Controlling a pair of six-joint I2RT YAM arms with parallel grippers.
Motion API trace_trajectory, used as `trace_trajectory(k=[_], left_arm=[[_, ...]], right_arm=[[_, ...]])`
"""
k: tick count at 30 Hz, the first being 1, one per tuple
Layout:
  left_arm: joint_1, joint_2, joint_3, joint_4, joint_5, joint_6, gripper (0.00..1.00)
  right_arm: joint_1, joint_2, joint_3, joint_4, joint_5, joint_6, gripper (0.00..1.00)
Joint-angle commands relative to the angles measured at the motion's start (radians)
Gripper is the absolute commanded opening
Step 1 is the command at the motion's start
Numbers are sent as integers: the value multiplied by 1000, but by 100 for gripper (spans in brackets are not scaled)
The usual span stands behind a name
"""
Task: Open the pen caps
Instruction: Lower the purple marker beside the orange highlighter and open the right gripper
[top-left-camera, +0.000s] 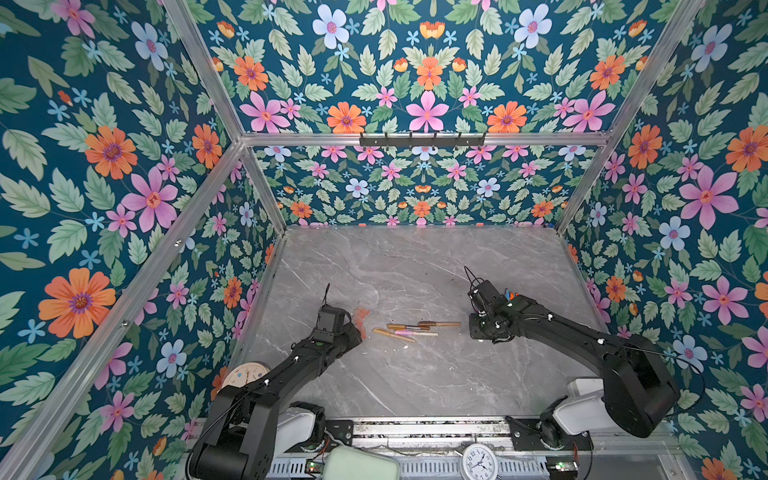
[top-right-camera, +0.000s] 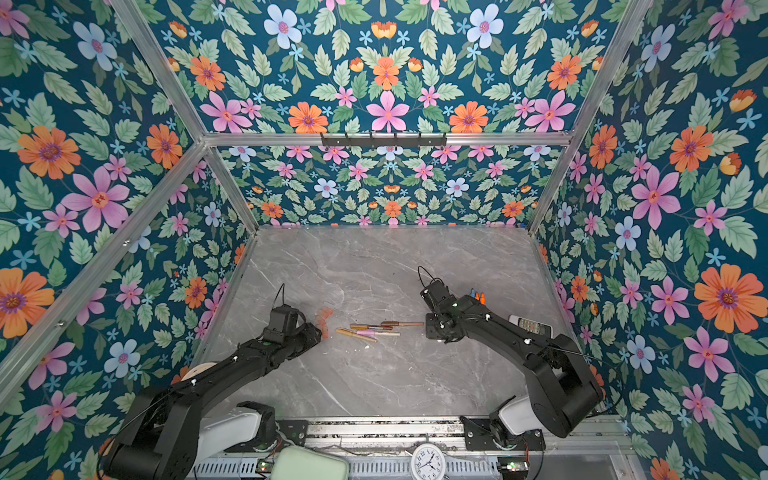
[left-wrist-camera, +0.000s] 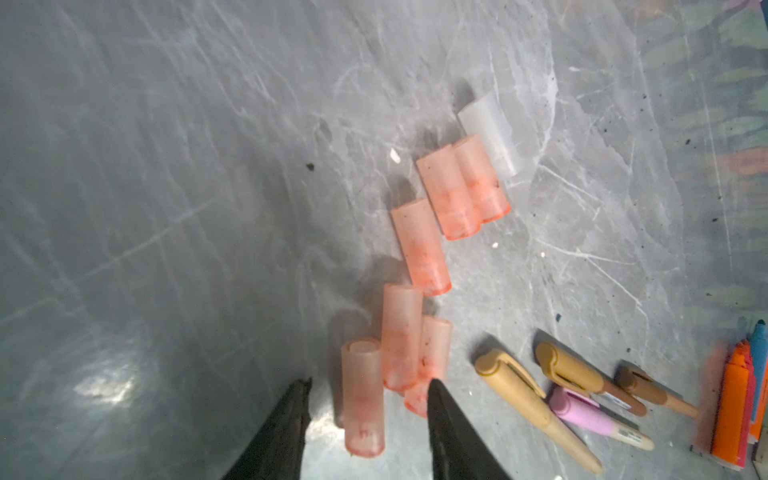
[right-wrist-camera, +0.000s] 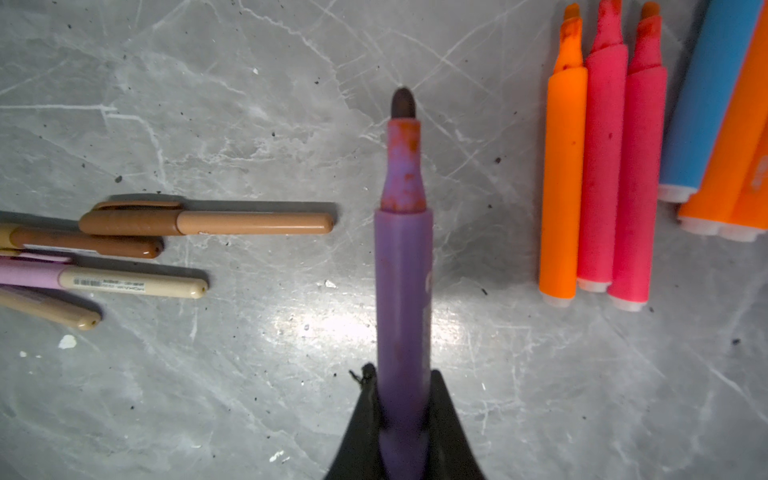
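Translucent orange-pink pen caps (left-wrist-camera: 419, 245) are lying loose on the tabletop (left-wrist-camera: 166, 208) right ahead of the left gripper (left-wrist-camera: 370, 380): six tinted plus one clear cap (left-wrist-camera: 490, 133), so seven are off. The left fingers (left-wrist-camera: 453, 432) are standing apart and holding nothing. The nearest cap (left-wrist-camera: 361, 399) is lying free between them, long axis running along the reach, touching neither finger as far as I can tell. The right gripper (right-wrist-camera: 401, 370) is holding the purple pen (right-wrist-camera: 403, 270), fingers (right-wrist-camera: 444, 415) clamped on the barrel, bare felt tip pointing away from the wrist. Remaining work: four capped pens (top-left-camera: 409, 333) are sitting in a loose bunch between the two grippers, near both. In both top views their long axes are running roughly across, cap ends facing the left arm and barrel ends facing the right. I'm reading that as the right gripper grabbing a barrel and the left pulling the cap along that axis. Reach is looking about even for both arms. Uncapped pens (right-wrist-camera: 602, 166) are lying side by side just beyond the right gripper: three with tips showing, one blue pen (right-wrist-camera: 706, 95), and at least two orange ones (right-wrist-camera: 739, 145) cut off by the frame edge. The purple pen is probably needing parking there first.
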Motion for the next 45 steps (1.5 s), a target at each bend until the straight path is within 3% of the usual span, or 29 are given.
trace_trajectory(k=[1,6,11,15,23,28,31,36,45], left_arm=[[1,-6,5,-21,-1,11,51],[1,-49,22,-48,7,13,51],[1,-144,92,-120,9,27,51],[1,-227,214,-231,15,71,51],[1,-314,481,-381,156,241,51],[2,-340,527,-490,68,333,50],[1,-356,499,-483,74,331,49],[2,-360,459,-456,97,313,49],[1,-352,446,-435,110,306,49]], right_arm=[[1,2,5,-4,4,-2,0],[-4,20,15,-17,24,-5,0],[-75,95,71,-53,-55,-41,0],[-115,162,132,-90,-31,-98,0],[-135,351,245,-177,104,-135,0],[-139,394,263,-171,130,-135,0],[-139,408,275,-180,149,-128,0],[-139,390,274,-182,164,-125,16],[-139,333,267,-187,170,-130,32]])
